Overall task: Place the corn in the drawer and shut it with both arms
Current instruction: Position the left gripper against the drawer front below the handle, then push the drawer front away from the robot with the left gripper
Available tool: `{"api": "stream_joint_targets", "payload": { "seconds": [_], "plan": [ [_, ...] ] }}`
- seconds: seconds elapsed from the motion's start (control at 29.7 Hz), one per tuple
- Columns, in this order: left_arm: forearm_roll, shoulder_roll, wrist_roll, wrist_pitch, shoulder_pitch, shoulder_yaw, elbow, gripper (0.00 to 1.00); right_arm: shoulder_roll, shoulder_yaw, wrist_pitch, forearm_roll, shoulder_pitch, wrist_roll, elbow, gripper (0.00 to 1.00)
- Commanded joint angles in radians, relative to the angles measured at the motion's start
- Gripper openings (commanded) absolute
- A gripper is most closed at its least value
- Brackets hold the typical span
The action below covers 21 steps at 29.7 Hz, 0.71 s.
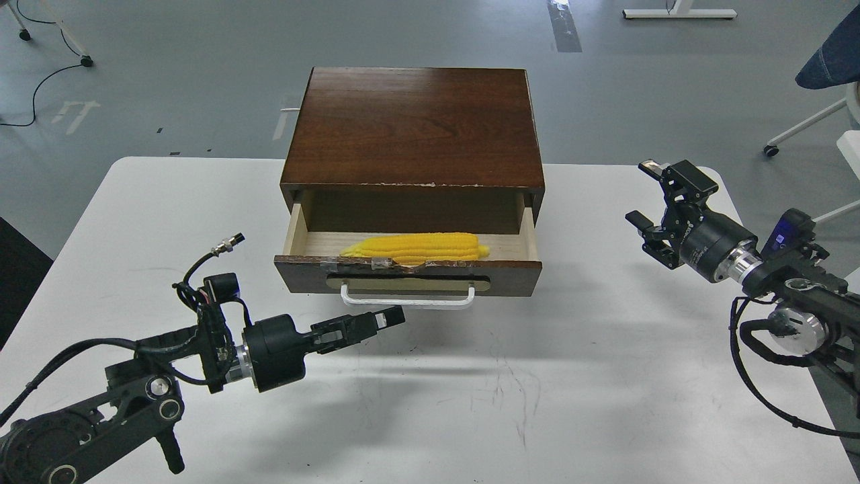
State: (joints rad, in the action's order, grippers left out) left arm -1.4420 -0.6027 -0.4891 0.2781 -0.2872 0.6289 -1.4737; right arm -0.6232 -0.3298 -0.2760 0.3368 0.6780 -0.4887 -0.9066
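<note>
The yellow corn (416,248) lies lengthwise inside the open drawer (407,275), just behind its chipped dark front. The drawer sticks out of a dark brown wooden cabinet (413,124), and its white bar handle (407,299) faces me. My left gripper (393,316) is shut and empty. Its tip sits just below and in front of the handle, near the middle. My right gripper (641,191) is open and empty. It hovers over the table well to the right of the cabinet.
The white table (510,403) carries only the cabinet. Grey floor lies beyond it, with a cable at far left and a chair base (799,131) at far right.
</note>
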Motion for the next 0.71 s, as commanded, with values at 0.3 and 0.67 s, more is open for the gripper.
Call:
{"api": "stream_joint_targets", "payload": {
  "seconds": [0.3,0.67],
  "plan": [
    [0.002,0.009,0.0,0.0,-0.02,0.02,0.027,0.0,0.0,0.0,0.0,-0.001,-0.012,0.0,-0.003,1.0],
    [0.002,0.035,0.0,0.0,-0.064,0.026,0.085,0.0,0.0,-0.002,0.0,-0.001,-0.018,0.0,-0.008,1.0]
  ]
}}
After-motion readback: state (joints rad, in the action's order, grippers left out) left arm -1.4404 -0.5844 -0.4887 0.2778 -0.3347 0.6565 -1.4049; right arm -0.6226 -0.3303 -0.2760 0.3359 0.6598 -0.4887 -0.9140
